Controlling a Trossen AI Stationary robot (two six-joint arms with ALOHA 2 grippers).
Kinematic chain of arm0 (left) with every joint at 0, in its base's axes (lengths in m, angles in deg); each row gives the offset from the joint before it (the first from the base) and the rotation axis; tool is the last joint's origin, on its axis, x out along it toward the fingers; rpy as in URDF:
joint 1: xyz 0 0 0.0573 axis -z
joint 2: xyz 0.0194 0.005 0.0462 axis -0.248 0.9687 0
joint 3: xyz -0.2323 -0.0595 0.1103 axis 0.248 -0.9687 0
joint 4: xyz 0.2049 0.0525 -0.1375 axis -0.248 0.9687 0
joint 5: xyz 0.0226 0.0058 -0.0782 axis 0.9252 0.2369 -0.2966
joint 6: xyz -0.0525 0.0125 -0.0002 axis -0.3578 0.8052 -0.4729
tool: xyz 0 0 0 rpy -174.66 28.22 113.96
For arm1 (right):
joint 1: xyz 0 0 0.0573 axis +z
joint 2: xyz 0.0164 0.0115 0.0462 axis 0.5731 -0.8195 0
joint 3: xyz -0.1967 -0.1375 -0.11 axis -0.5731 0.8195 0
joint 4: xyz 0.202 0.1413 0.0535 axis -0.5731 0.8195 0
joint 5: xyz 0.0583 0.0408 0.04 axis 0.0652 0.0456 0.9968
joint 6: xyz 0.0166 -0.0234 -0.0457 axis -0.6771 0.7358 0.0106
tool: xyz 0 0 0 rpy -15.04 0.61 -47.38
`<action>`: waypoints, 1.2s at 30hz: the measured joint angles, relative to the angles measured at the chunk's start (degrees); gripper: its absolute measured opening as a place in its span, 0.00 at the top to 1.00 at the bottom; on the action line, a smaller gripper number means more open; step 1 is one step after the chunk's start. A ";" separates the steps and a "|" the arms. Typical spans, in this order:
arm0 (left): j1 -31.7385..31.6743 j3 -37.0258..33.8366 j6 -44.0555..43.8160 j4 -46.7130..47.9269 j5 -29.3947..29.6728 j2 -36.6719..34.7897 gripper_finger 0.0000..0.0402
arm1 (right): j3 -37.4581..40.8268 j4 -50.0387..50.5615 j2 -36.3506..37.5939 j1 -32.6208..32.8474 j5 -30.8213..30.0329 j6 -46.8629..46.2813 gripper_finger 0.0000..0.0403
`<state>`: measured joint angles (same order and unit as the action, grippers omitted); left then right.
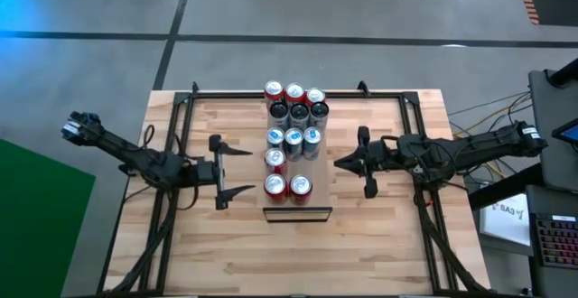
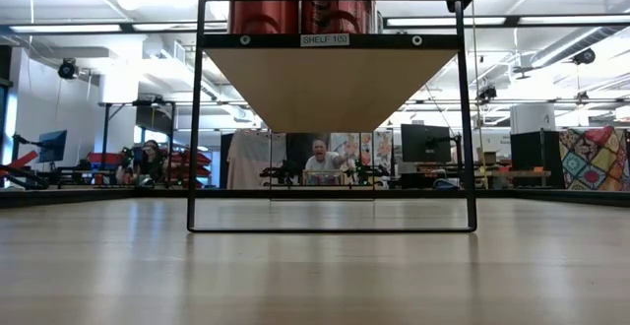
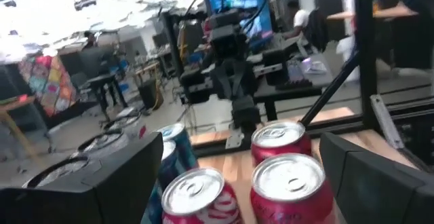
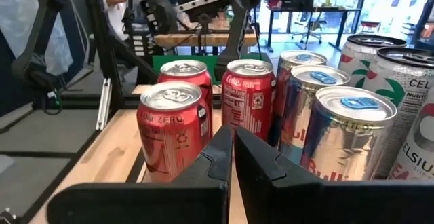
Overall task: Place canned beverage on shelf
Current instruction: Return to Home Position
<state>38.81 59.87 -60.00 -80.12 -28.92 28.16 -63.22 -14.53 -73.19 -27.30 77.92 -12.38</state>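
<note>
– Over the desk (image 1: 226, 253), high view: where's the shelf (image 1: 298, 208)?
– Mid-desk, between the two arms, near end holding two red cans. All cans (image 1: 299, 112) stand on it in rows: three at the far end, three dark-topped, three blue cans (image 1: 293, 138), then three red cans (image 1: 275, 185) nearest. On its left, the left jaws are spread wide and empty, just beside the red cans. On its right, the right jaws are closed, tips pointing at the shelf, not touching it.
– Low view?
– Underside of the shelf (image 2: 330, 84) up on a black frame (image 2: 197, 118), two red cans (image 2: 266, 0) on top. People in the room behind.
– Left wrist view?
– Both fingers (image 3: 102, 183) far apart, nothing between them. Red cans (image 3: 291, 183) close in front, a blue one (image 3: 175, 142) and dark tops next along. Right arm (image 3: 230, 81) across the shelf.
– Right wrist view?
– Fingers (image 4: 210, 159) pressed together, holding nothing. Red cans (image 4: 173, 129) straight ahead, blue cans (image 4: 349, 136) next, white ones (image 4: 407, 95) after, all upright.
</note>
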 joint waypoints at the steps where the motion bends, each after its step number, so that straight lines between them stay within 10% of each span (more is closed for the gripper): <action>1: 0.00 0.00 -0.36 0.48 0.65 0.00 0.09 | 0.13 -0.04 0.00 0.00 0.10 0.43 0.98; 22: -3.86 -3.57 0.92 3.36 -0.56 -2.01 0.09 | 5.58 -3.49 2.04 -2.98 0.49 7.90 0.98; 36: -4.22 -15.54 -0.58 0.56 -0.39 -19.73 0.09 | 12.28 -4.25 12.47 -11.80 7.88 5.81 0.98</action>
<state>34.59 44.33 -60.58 -79.57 -29.31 8.43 -50.93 -18.79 -60.72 -39.11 85.80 -6.57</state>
